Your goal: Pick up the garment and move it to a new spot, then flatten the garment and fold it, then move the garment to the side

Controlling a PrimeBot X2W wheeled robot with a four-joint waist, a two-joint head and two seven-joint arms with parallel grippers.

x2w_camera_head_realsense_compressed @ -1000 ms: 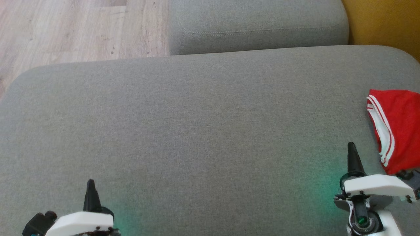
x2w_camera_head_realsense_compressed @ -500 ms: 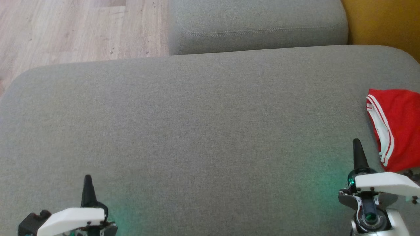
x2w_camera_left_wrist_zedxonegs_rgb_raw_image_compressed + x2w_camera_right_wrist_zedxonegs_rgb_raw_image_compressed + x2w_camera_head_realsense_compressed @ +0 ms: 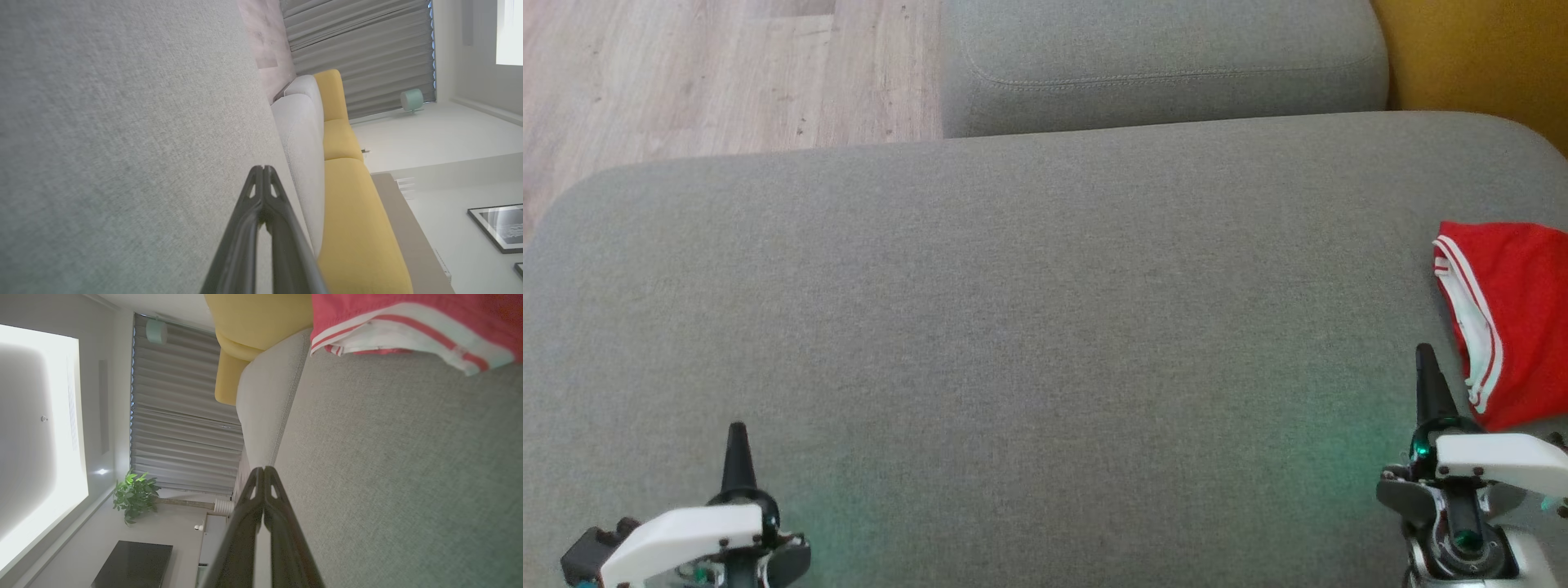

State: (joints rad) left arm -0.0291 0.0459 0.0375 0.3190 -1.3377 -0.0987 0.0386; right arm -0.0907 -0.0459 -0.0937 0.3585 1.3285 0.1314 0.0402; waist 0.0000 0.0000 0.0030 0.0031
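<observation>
Sofa cushion of grey fabric carries the red white-striped garment at your right, wood floor beyond; left end effector and right end effector closed, empty.

You have open cushion from the left gripper across to the right gripper. The garment lies just right of that gripper, at the edge. A second cushion bounds the far side.
</observation>
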